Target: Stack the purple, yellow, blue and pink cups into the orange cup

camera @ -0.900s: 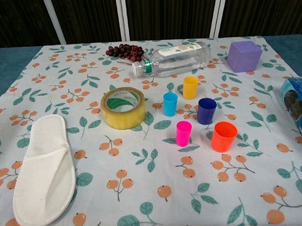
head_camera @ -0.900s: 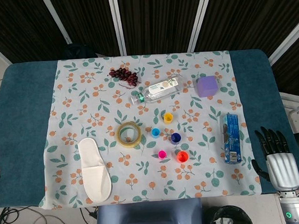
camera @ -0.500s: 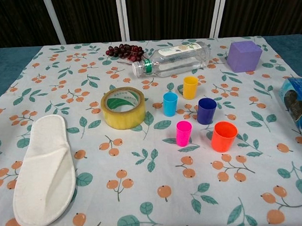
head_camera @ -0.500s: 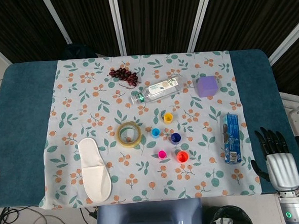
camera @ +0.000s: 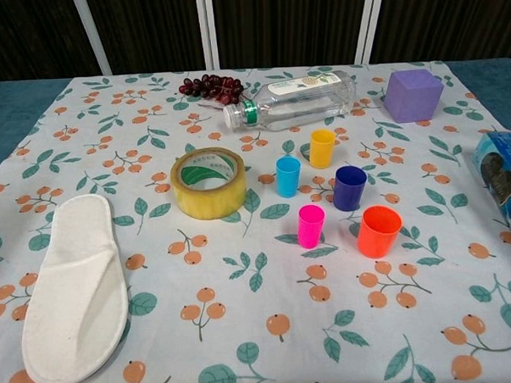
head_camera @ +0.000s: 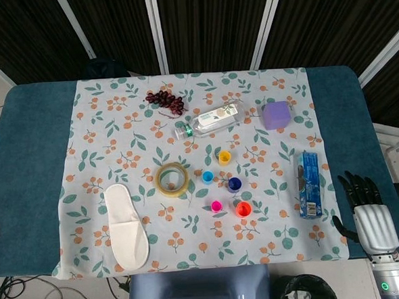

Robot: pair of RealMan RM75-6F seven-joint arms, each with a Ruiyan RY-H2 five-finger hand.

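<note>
- Dark panelled wall with pale slanted struts stands behind a teal bench (head_camera: 31, 166).
- A floral cloth (head_camera: 118, 141) with orange berries and green leaves covers the middle of the bench.
- The right hand (head_camera: 366, 210) sits at the bench's near right edge, past the cloth, palm down; its fingers (head_camera: 354, 186) are spread wide and hold nothing. It shows in the head view only.
- The left hand shows only in part, at the head view's left edge.
- A white slipper (camera: 73, 288) lies on the near left of the cloth, toe toward the robot.
- A clear bottle (camera: 294, 99) lies on its side at the far middle, its neck pointing left.
- A blue packet (head_camera: 308, 183) lies near the cloth's right edge, between the cups and the right hand.
- A purple box (camera: 412, 95) stands at the far right, beside the bottle's base.
- A tape roll (camera: 208, 182) lies flat left of the cups.
- A bunch of dark grapes (camera: 210, 87) lies at the far side, just beyond the bottle's neck.
- All five cups stand upright, mouths up, apart from each other, in a cluster right of the tape roll.
- The orange cup (camera: 378, 231) is nearest the robot and furthest right of the five.
- The purple cup (camera: 349, 187) stands just behind the orange one.
- The yellow cup (camera: 321, 148) is furthest back, near the bottle.
- The blue cup (camera: 288, 176) stands left of the purple one.
- The pink cup (camera: 310, 225) stands left of the orange one.
</note>
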